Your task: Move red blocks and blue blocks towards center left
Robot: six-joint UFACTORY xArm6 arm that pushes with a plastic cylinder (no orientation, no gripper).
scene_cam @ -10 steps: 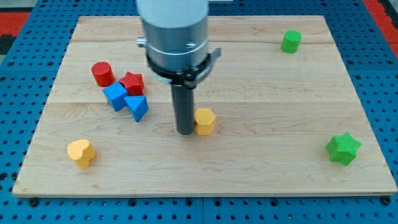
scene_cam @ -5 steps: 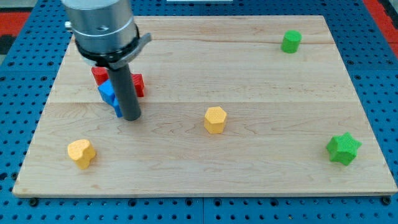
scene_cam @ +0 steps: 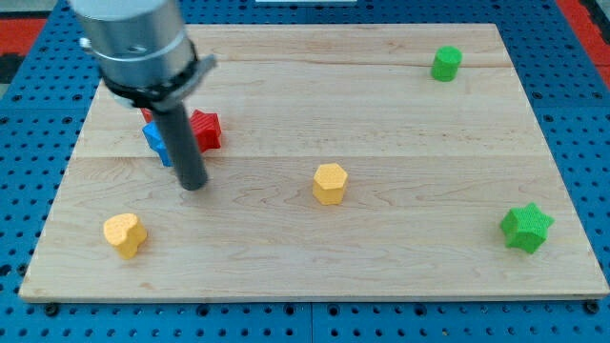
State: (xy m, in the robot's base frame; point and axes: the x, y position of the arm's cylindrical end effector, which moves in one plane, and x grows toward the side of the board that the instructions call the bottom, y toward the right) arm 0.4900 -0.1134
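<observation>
My tip [scene_cam: 193, 184] rests on the wooden board [scene_cam: 400, 143] at centre left, just below and right of a cluster of red and blue blocks. A red star-shaped block [scene_cam: 206, 130] shows to the rod's right. A blue block [scene_cam: 154, 139] peeks out on the rod's left, mostly hidden. A sliver of a red block [scene_cam: 147, 113] shows under the arm's body. The rod covers the rest of the cluster.
A yellow hexagonal block [scene_cam: 330, 183] lies at the board's middle. A yellow heart-shaped block [scene_cam: 125, 234] lies at lower left. A green cylinder [scene_cam: 445, 64] stands at upper right and a green star [scene_cam: 526, 228] at lower right.
My tip moved left from beside the yellow hexagon to the red and blue cluster, then slightly further left. The cluster shifted a little left and bunched behind the rod.
</observation>
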